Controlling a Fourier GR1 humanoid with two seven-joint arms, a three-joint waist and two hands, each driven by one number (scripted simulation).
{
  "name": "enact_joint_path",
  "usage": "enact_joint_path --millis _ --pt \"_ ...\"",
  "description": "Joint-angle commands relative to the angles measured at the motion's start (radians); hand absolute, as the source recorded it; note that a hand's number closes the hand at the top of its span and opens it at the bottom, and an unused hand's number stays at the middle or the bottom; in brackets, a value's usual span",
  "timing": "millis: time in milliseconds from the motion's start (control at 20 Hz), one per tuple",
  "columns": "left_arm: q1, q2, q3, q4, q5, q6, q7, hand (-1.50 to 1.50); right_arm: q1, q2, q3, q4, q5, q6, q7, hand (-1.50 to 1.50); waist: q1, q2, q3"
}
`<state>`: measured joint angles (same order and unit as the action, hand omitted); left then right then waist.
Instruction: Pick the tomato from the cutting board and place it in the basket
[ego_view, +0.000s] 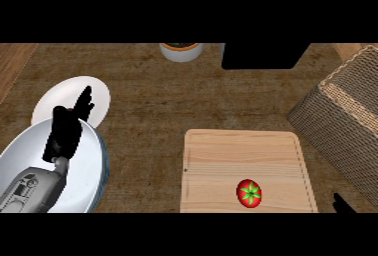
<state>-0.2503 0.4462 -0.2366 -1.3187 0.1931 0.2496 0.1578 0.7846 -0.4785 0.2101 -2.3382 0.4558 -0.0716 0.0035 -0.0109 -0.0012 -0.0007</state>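
Observation:
A red tomato (249, 193) with a green star-shaped top lies on the wooden cutting board (244, 155), near its front middle. The woven basket (339, 120) stands at the right edge, just beyond the board. My left hand (68, 131) rests open at the left, fingers pointing up, over the plates and far from the tomato. Only a dark tip of my right hand (342, 204) shows at the lower right corner, right of the board; its fingers are hidden.
A white plate (100, 86) and a larger silvery plate (88, 170) lie at the left under my left forearm. A white pot (181, 51) and a black block (264, 56) stand at the back edge of the brown counter.

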Motion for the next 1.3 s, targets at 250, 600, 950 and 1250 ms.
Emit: enact_joint_path --millis 250,600,950,1250 --pt "0.016 -0.010 0.038 -0.064 -0.029 -0.047 0.065 0.00 -0.100 0.130 0.087 0.177 0.179 -0.072 -0.031 -1.50 0.005 0.000 0.001" --pt "0.041 -0.054 0.068 -0.034 -0.070 -0.072 0.015 0.00 -0.250 0.207 0.143 0.284 0.241 -0.047 0.036 -1.50 0.008 0.001 0.001" --pt "0.037 -0.084 0.099 -0.062 -0.132 -0.086 0.052 0.00 -0.306 0.225 0.103 0.349 0.221 -0.042 0.013 -1.50 0.008 0.000 0.001" --pt "0.049 -0.116 0.122 -0.043 -0.155 -0.117 0.038 0.00 -0.340 0.299 0.166 0.441 0.298 -0.106 0.014 -1.50 0.007 0.001 0.001"
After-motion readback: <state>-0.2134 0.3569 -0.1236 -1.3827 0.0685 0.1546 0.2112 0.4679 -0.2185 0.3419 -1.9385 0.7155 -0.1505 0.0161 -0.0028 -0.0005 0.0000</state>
